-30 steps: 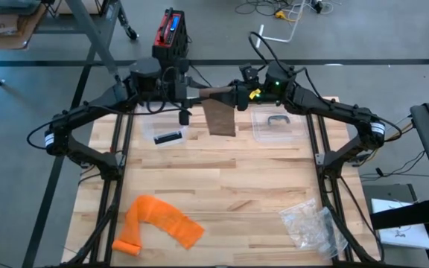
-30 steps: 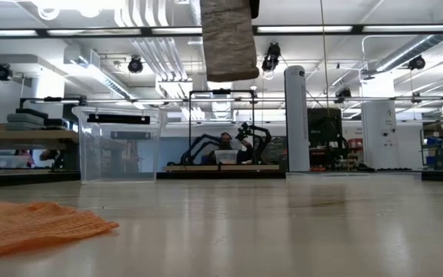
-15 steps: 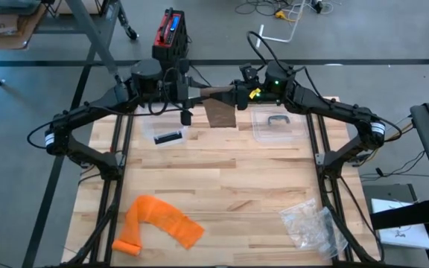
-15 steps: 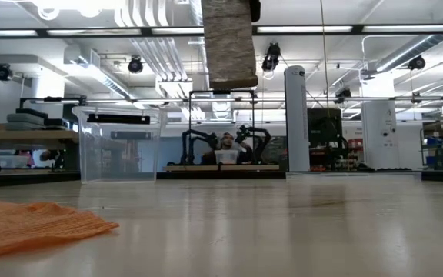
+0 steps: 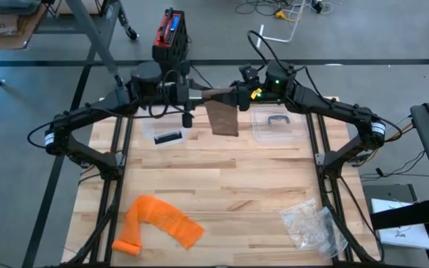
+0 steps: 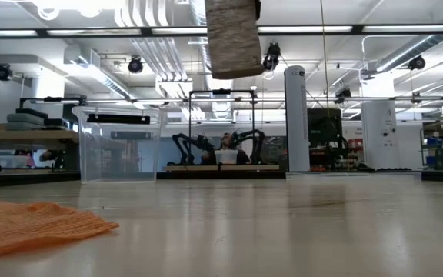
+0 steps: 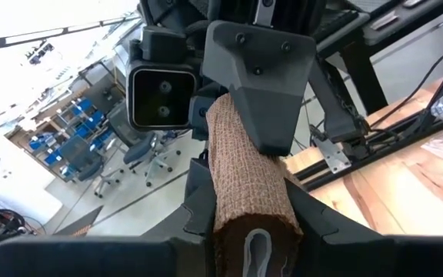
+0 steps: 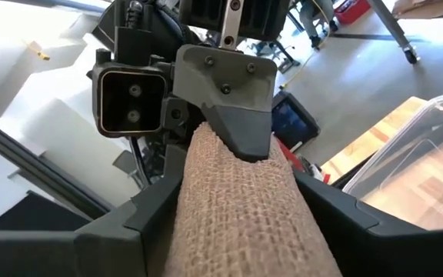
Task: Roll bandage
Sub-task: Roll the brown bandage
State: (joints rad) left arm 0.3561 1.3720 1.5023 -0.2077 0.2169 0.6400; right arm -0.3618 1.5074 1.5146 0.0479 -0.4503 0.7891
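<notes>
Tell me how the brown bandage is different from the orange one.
The brown bandage is held up in the air between the two claws, at the table's far edge; the orange bandage lies on the table near the front left corner. The brown one hangs straight down; the orange one lies bent. No claw touches the orange one. Both look like woven cloth strips.

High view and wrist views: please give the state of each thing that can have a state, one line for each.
bandage: partly rolled, loose tail hanging above the table.
left gripper: shut on the bandage roll.
right gripper: around the roll's other end, grip unclear.
clear box: lid off.
orange cloth: lying crumpled on the table.
</notes>
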